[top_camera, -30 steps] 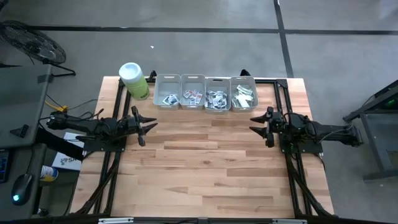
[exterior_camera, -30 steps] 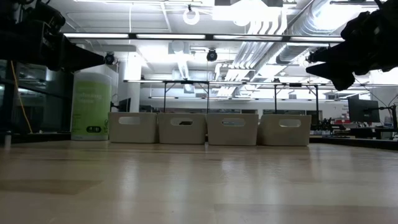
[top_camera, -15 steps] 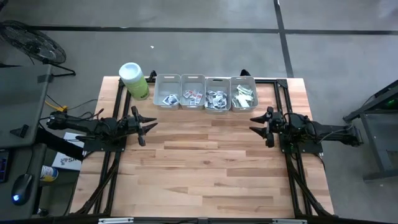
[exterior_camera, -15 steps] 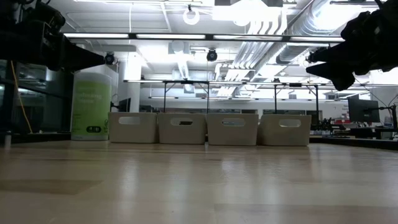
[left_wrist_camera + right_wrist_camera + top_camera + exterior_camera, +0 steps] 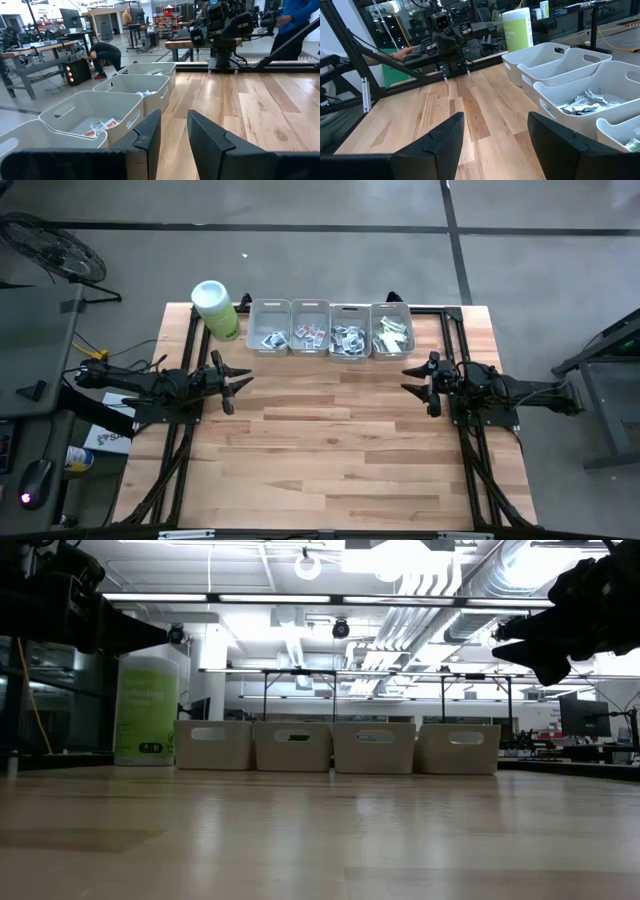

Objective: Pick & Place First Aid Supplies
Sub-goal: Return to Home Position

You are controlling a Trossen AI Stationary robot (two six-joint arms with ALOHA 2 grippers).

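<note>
The first aid supplies are small flat packets lying in four grey bins along the table's far edge: white printed ones (image 5: 272,339), (image 5: 310,332), (image 5: 348,340) and green-and-white strips (image 5: 391,334). In the wrist views some packets show on bin floors (image 5: 100,126) (image 5: 582,101). My left gripper (image 5: 240,381) (image 5: 174,131) hovers level above the table's left side, open, with nothing between its fingers. My right gripper (image 5: 409,378) (image 5: 495,131) hovers level above the right side, open wider, also with nothing in it. Both are short of the bins.
A lime-green canister with a white lid (image 5: 214,308) stands at the far left corner, beside the leftmost bin (image 5: 254,320). Bare wooden tabletop (image 5: 330,440) lies between the arms and toward the near edge. People and benches show in the room beyond.
</note>
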